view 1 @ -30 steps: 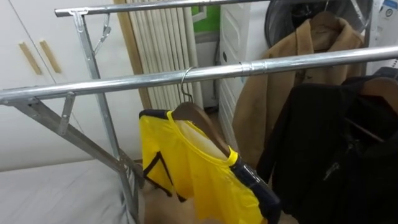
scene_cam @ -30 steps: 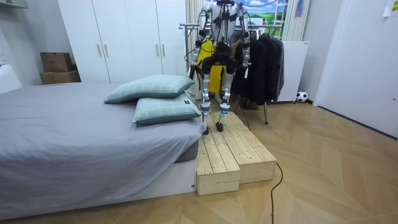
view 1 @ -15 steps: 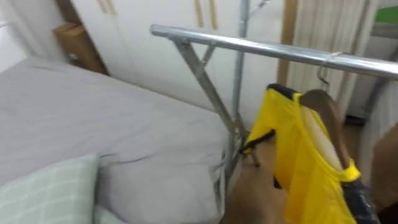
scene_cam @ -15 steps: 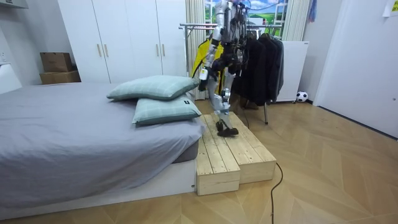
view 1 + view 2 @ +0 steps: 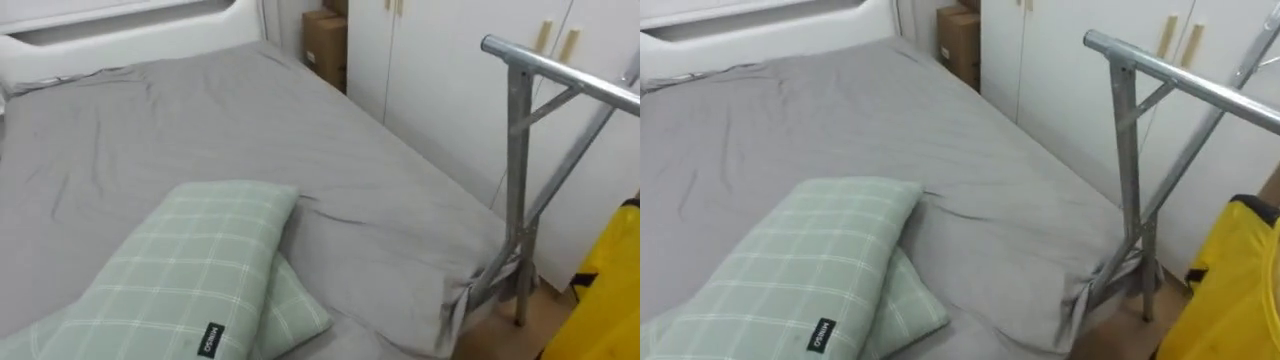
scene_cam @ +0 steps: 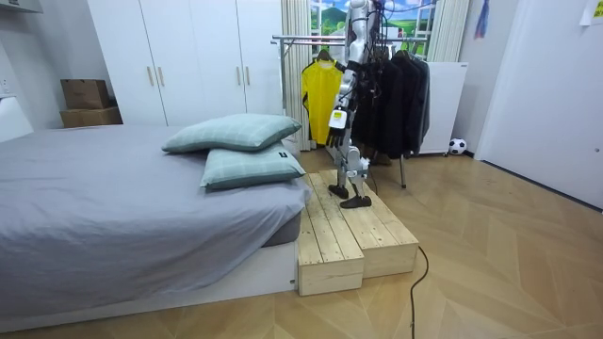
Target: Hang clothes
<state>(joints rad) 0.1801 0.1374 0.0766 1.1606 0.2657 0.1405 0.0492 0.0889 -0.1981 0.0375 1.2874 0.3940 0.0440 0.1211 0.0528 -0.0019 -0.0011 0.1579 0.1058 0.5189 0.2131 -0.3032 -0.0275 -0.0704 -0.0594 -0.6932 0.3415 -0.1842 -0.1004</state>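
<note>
Head's swung from rack (image 5: 560,75) to bed (image 5: 200,130), yellow shirt (image 5: 600,300) at four o'clock: looks light, floppy, best grabbed at its shoulders; left hand (image 6: 337,121) holds nothing.

bright, even room light; soft shadow under the pillow (image 5: 175,270).

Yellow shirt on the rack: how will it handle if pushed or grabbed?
Probably floppy: the yellow shirt drapes loosely, so it should fold under a push. Likely light, since the cloth looks thin. It hangs from the rail, so a nudge would probably swing it.
</note>
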